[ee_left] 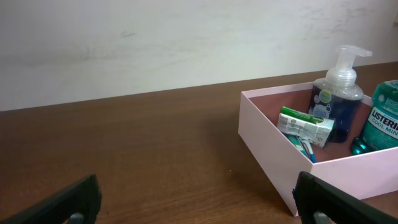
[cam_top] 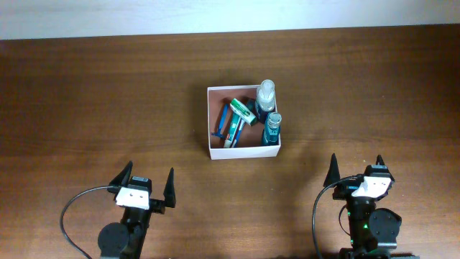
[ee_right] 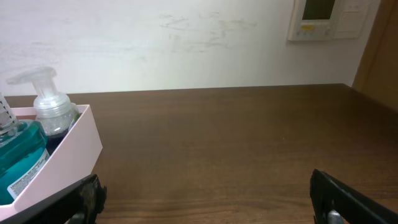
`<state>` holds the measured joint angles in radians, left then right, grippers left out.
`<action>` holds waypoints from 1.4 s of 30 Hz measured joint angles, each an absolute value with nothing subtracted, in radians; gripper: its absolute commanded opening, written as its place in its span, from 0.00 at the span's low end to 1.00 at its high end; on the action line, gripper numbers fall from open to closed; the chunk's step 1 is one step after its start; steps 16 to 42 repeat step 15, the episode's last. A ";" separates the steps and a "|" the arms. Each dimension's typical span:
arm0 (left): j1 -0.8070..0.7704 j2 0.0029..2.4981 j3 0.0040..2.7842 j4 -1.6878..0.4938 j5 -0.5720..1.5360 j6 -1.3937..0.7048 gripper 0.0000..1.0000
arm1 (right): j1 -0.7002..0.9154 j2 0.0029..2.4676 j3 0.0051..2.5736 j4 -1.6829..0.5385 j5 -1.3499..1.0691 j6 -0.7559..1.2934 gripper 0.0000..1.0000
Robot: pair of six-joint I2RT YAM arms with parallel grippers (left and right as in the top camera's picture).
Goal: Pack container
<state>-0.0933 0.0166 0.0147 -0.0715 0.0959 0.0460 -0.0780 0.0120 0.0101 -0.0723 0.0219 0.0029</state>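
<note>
The container (cam_top: 244, 152) is a square white box with a pinkish inside, at the table's middle. In it stand a clear pump bottle (cam_top: 266, 96) and a teal mouthwash bottle (cam_top: 272, 127); a green soap packet (cam_top: 244, 110) and a toothbrush (cam_top: 224, 122) lie beside them. The box also shows in the left wrist view (ee_left: 264, 143) and the right wrist view (ee_right: 68, 158). My left gripper (cam_top: 148, 185) is open and empty, near the front edge, left of the box. My right gripper (cam_top: 356, 170) is open and empty, front right of the box.
The dark wooden table (cam_top: 100, 93) ends at a pale wall (cam_top: 215, 14) at the back. A wall control panel (ee_right: 326, 18) shows in the right wrist view. Black cables (cam_top: 72, 216) loop by each arm base.
</note>
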 measured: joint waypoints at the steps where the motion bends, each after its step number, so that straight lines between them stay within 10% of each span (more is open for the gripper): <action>1: -0.093 0.017 0.015 -0.072 0.096 0.046 0.99 | -0.078 0.012 0.010 -0.072 0.022 0.003 0.98; 42: -0.093 0.017 0.015 -0.072 0.096 0.046 0.99 | -0.078 0.012 0.010 -0.072 0.022 0.004 0.99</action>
